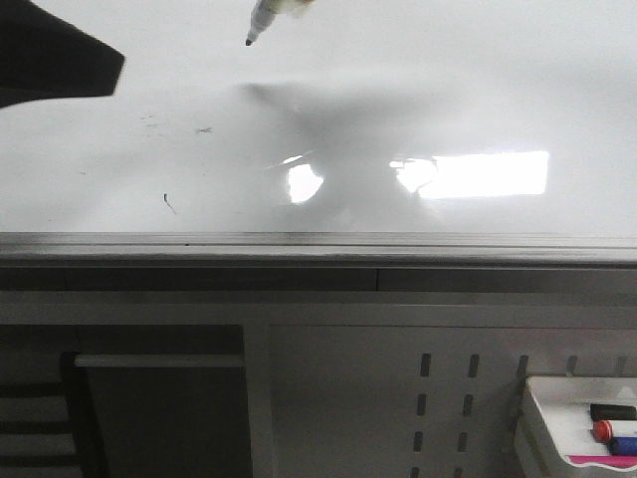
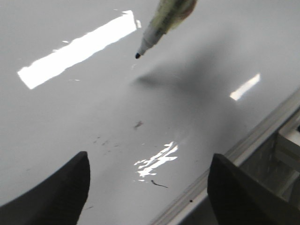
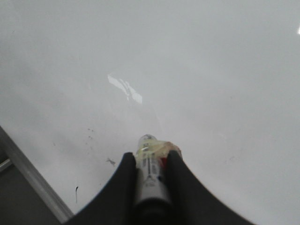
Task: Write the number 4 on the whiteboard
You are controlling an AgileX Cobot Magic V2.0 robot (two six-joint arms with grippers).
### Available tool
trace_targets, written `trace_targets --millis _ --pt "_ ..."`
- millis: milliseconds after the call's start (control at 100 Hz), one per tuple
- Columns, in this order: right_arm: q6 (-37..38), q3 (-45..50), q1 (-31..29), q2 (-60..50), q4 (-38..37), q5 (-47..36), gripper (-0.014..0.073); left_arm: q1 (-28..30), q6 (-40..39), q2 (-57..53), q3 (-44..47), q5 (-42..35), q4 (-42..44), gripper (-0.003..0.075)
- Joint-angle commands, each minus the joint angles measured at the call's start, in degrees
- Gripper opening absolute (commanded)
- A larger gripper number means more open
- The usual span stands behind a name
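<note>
The whiteboard [image 1: 398, 110] [image 2: 70, 117] [image 3: 211, 70] lies glossy and white under both arms. No number 4 is in view on it; only a tiny black tick [image 1: 168, 203] [image 2: 158, 183] [image 3: 76, 191] and faint smudges [image 1: 204, 129] show. My right gripper [image 3: 151, 157] is shut on a white marker [image 1: 261, 22] [image 2: 161, 23] [image 3: 151, 178] with yellowish tape round its barrel. The black tip points down at the board and hangs apart from its own shadow. My left gripper [image 1: 60, 60] [image 2: 147, 164] stands open over the board at the far left, nothing between its fingers [image 2: 61, 192].
The board's grey metal edge [image 1: 318, 244] [image 2: 253, 140] runs along the near side. Below it at the right, a white tray [image 1: 557, 438] holds black, red and blue markers. Bright glare patches [image 1: 488, 174] lie right of the board's middle.
</note>
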Motion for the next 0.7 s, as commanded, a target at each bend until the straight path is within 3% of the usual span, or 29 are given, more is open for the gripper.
trace_targets --millis 0,380,690 --pt "-0.52 -2.41 -0.74 0.05 -1.12 -5.69 -0.0064 1.84 -0.82 -2.11 -1.51 -3.41 -0.71 0.0473" --pt "-0.52 0.4 3.01 2.61 0.27 -1.73 -0.0064 2.71 -0.82 -4.56 -1.51 -3.28 -0.28 0.0473" --pt "-0.52 4.55 -4.98 -3.22 0.27 4.83 -0.0064 2.71 -0.82 -4.56 -1.51 -3.49 -0.28 0.0473"
